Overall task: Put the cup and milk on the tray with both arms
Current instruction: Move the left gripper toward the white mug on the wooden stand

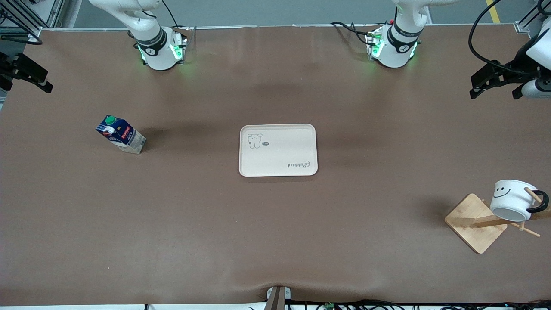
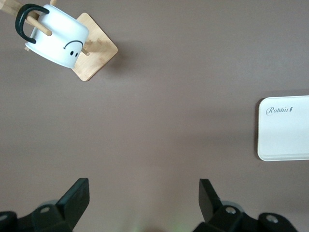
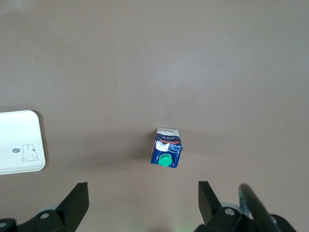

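Note:
The cream tray [image 1: 277, 150] lies bare at the table's middle; its corners also show in the left wrist view [image 2: 285, 135] and the right wrist view [image 3: 19, 145]. The milk [image 1: 120, 134] stands toward the right arm's end of the table, seen from above in the right wrist view [image 3: 166, 150]. The cup [image 1: 512, 200] hangs tilted by its black handle on a wooden rack peg toward the left arm's end [image 2: 58, 36]. My left gripper [image 1: 495, 86] [image 2: 144, 193] is open, empty, high over bare table. My right gripper [image 1: 26, 79] [image 3: 143, 195] is open, empty, high above the table near the milk.
The wooden rack with its square base [image 1: 473, 224] stands near the table's corner at the left arm's end, nearer the front camera than the tray. The brown table cover [image 1: 275, 237] is bare between the tray, the milk and the rack.

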Robot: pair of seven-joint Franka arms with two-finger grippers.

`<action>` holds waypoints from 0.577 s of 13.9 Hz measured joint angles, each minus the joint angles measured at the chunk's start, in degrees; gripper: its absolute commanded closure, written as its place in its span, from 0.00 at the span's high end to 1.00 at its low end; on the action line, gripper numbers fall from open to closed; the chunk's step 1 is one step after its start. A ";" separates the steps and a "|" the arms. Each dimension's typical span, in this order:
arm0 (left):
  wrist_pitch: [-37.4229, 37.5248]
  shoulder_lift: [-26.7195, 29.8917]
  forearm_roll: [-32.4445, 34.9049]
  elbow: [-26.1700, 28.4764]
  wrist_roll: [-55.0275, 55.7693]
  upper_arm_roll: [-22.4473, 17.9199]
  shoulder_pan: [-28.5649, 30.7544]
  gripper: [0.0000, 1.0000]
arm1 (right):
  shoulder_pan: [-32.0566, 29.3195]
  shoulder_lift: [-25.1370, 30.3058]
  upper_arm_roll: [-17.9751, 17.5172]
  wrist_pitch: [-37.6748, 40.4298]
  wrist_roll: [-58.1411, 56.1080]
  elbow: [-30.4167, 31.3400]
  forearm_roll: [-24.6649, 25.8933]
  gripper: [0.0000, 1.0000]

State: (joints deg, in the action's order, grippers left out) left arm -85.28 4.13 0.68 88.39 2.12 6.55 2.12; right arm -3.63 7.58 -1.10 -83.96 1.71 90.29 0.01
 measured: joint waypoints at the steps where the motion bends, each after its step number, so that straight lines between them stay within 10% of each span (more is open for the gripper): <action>1: 0.01 -0.01 0.00 -0.03 0.00 -0.01 0.18 1.00 | 0.00 0.00 0.00 0.00 0.00 0.00 0.00 1.00; 8: -0.98 -2.36 1.71 -1.84 0.02 -1.34 2.67 1.00 | -0.03 0.00 0.01 -0.02 0.02 -0.02 0.00 1.00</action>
State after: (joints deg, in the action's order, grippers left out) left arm -86.27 1.77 2.40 86.55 2.14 5.22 4.79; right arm -3.66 7.58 -1.09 -83.97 1.73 90.26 0.01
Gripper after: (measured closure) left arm 0.000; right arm 0.000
